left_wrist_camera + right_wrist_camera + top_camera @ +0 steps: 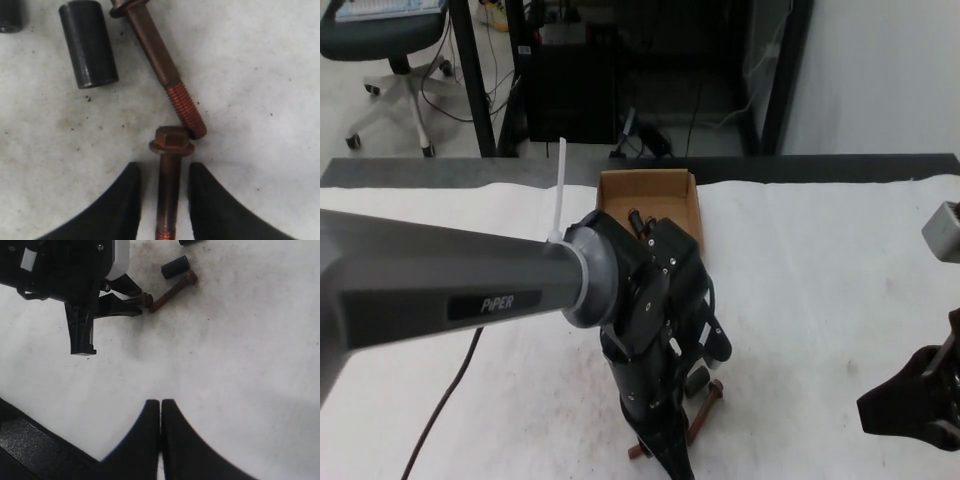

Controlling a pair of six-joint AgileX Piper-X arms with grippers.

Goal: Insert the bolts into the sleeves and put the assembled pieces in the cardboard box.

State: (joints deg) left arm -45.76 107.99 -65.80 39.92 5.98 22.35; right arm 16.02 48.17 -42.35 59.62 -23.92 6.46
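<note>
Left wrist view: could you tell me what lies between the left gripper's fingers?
In the left wrist view, a copper-coloured bolt lies between the open fingers of the left gripper, its shank clear of both.

The near bolt (pixel 168 195) and slanted bolt (pixel 151 46) are coppery-brown metal, dull satin, with ridged, redder threads. Sleeve (pixel 88 44) is dark matt metal, smooth. Bench cover (pixel 260 75) looks like white cloth, grainy, dirt-specked. Left gripper (pixel 165 167) fingers (pixel 117 210) look like smooth matt black plastic. Cardboard box (pixel 645 192) is plain matt brown.
</note>
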